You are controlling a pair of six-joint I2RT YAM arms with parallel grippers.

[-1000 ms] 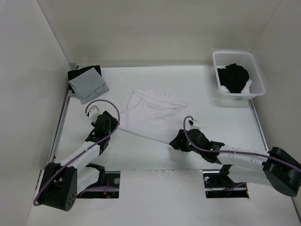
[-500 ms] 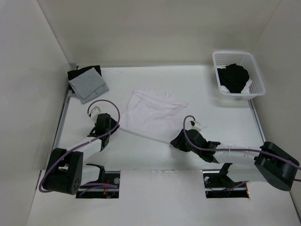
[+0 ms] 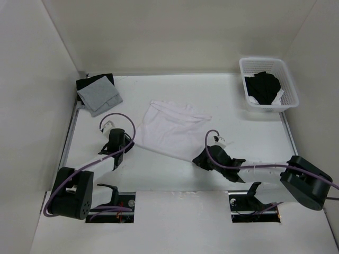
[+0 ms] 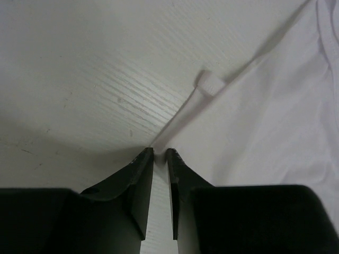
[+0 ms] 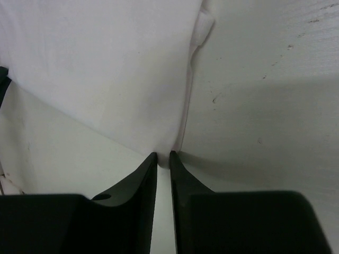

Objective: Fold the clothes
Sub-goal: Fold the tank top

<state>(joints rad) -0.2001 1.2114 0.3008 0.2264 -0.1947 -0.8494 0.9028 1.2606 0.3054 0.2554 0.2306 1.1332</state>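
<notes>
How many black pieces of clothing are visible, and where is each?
2. One black garment lies in the far left corner, partly under the grey cloth; the other black garment sits in the white basket, far right. More may be hidden beneath.

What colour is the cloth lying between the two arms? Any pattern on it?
Plain white garment, no print or marks; the top external view shows it best.

Clothes mid-table, basket behind, right.

Table bears white garment, grey cloth, basket.
</notes>
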